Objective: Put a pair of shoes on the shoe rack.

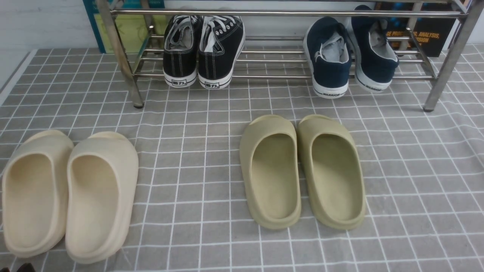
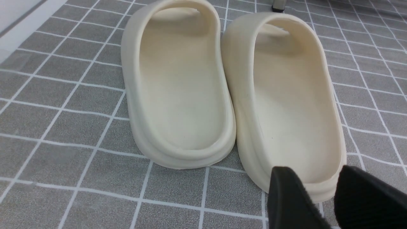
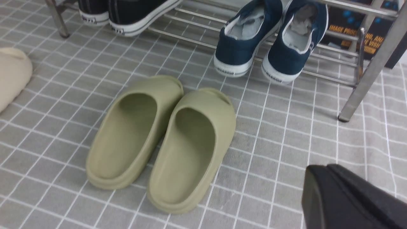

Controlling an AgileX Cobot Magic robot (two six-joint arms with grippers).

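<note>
Front view: navy shoes [image 1: 349, 53] sit on shoe rack [image 1: 287, 13], heels overhanging front bar; left gripper [image 2: 327, 197] spread near cream slide [image 2: 286, 101]; right gripper [image 3: 353, 197] pressed together, empty; risk: bumped heel tips shoe onto tabletop [image 1: 189, 151].
</note>
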